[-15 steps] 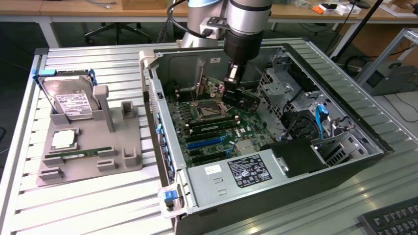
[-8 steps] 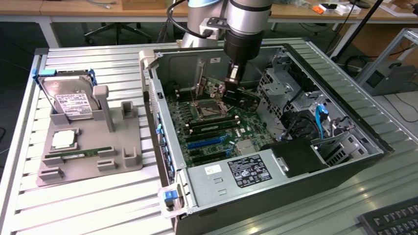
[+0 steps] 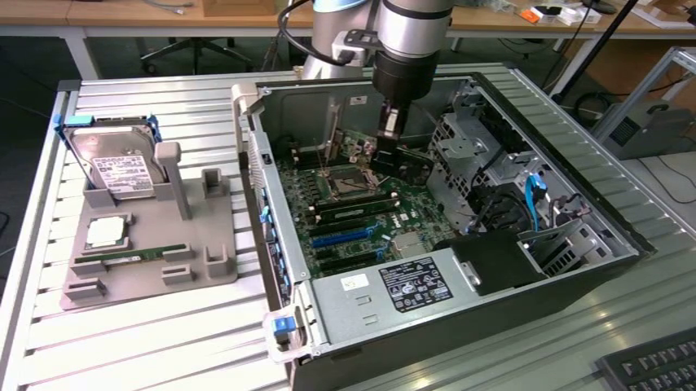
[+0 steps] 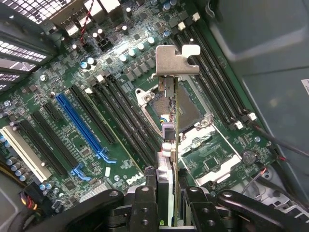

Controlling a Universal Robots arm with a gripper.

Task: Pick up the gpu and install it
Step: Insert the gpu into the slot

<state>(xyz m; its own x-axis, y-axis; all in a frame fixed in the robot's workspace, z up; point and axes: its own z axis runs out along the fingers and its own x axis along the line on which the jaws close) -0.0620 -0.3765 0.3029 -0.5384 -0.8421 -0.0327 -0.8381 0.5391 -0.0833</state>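
Observation:
The gpu (image 4: 176, 125) hangs edge-on between my fingers (image 4: 145, 200), its silvery end bracket (image 4: 175, 60) at the far end. My gripper (image 4: 170, 193) is shut on it. The card hovers above the motherboard (image 4: 96, 121), over the open CPU socket (image 4: 195, 113) and beside the long memory slots; it sits in no slot. A blue expansion slot (image 4: 79, 121) lies off to one side. In the exterior view my gripper (image 3: 389, 122) holds the gpu (image 3: 386, 151) upright inside the open computer case (image 3: 435, 309), towards the back of the motherboard (image 3: 359, 204).
On the exterior view's left, a grey holder (image 3: 152, 269) carries a hard drive (image 3: 114, 167), a CPU (image 3: 106, 232) and a RAM stick (image 3: 130, 257). Drive cages and cables (image 3: 511, 195) fill the case's right side. A keyboard (image 3: 653, 366) lies at the near right.

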